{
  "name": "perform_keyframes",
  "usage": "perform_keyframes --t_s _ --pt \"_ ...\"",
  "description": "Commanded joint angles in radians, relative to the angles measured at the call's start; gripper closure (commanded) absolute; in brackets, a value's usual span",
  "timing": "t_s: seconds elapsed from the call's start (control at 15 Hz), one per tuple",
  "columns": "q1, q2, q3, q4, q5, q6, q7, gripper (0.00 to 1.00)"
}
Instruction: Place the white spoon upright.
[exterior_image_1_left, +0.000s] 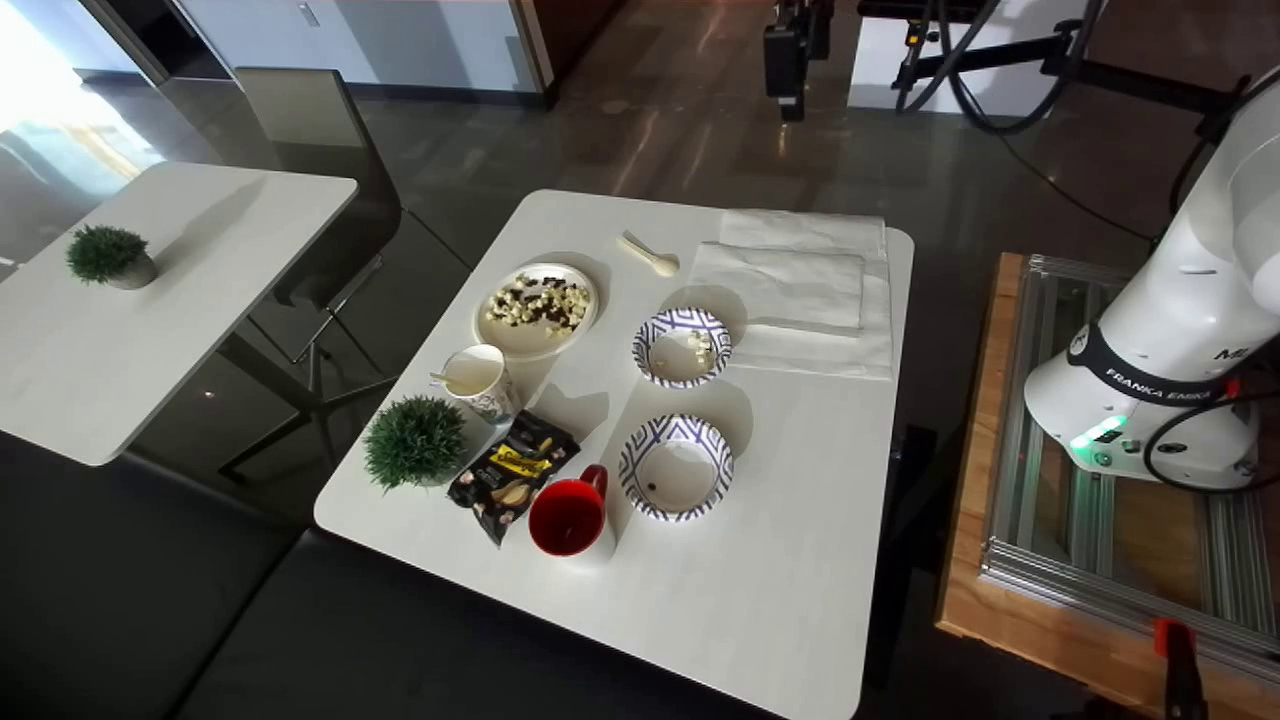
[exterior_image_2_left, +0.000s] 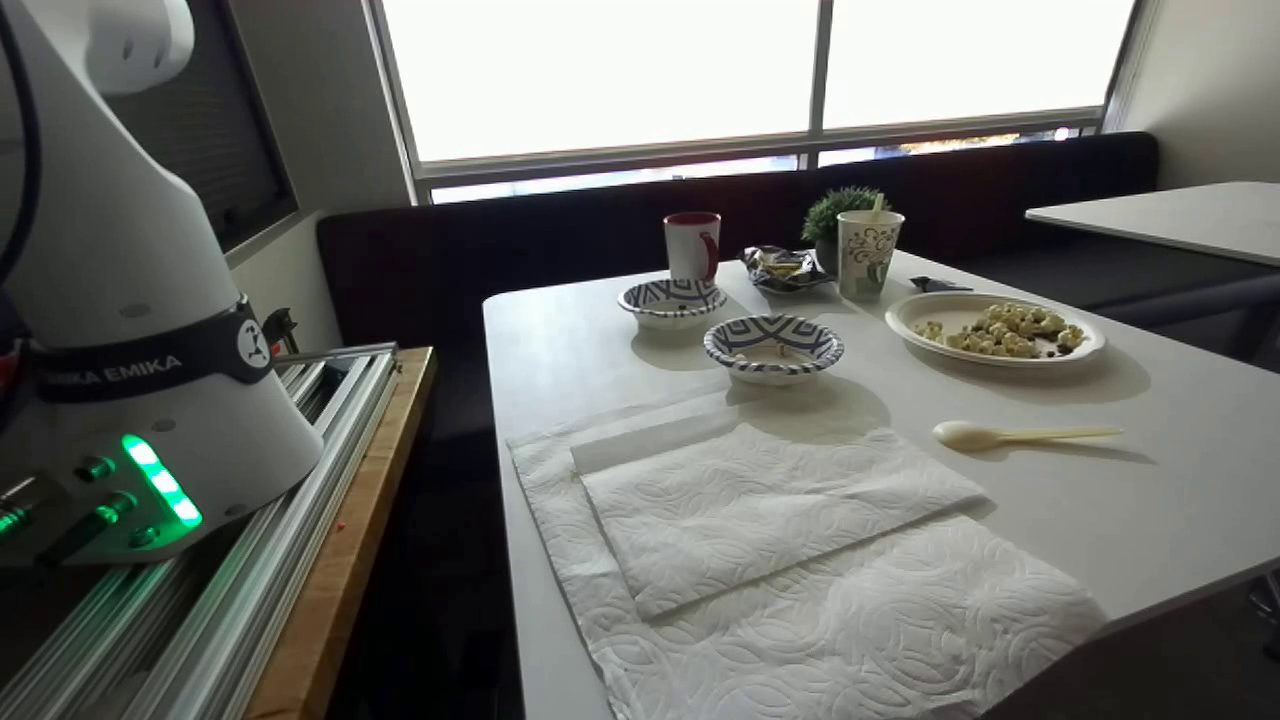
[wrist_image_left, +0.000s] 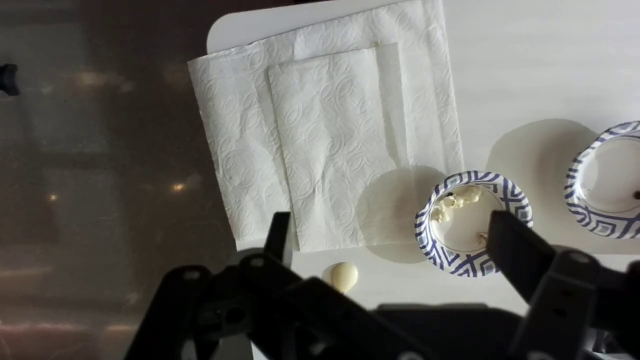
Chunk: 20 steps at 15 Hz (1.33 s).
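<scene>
Tabletop (exterior_image_1_left: 780, 580), empty gripper (wrist_image_left: 387, 217) spread wide, spoon (exterior_image_2_left: 1020, 436) lying flat

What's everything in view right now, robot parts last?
tables: 2, white, side by side
spoon: 1, off-white, lying between plate and paper towels
plate: 1, white, table edge
paper towels: apparently 2, white, table corner
bowls: 2, white and blue, mid-table
popcorn: uncounted, cream, on plate and in one bowl
potted plants: 2, green, one per table
paper cup: 1, white patterned, near one plant; pale handle inside
mug: 1, white and red, beside one bowl
snack bag: 1, black, between plant and mug
chair: 1, grey, near other table
bench: 1, black, alongside both tables
windows: 2 panes, bright, above bench
mount: 1, wood and metal, beside table
arm: 1, white, on mount
tool: 1, black, open, above table
</scene>
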Motion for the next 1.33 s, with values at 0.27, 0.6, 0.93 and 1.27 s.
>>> perform_keyframes --t_s 0.27,0.6,0.93,1.27 --pt "0.004 0.385 -0.036 0.135 0.213 0.311 0.075 0.0" --pt "-0.018 0.586 -0.06 0.249 0.26 0.463 -0.031 0.0" --pt "-0.064 0.759 -0.054 0.386 0.343 0.493 -0.132 0.0" --pt "-0.118 0.9 -0.051 0.513 0.379 0.533 -0.182 0.0"
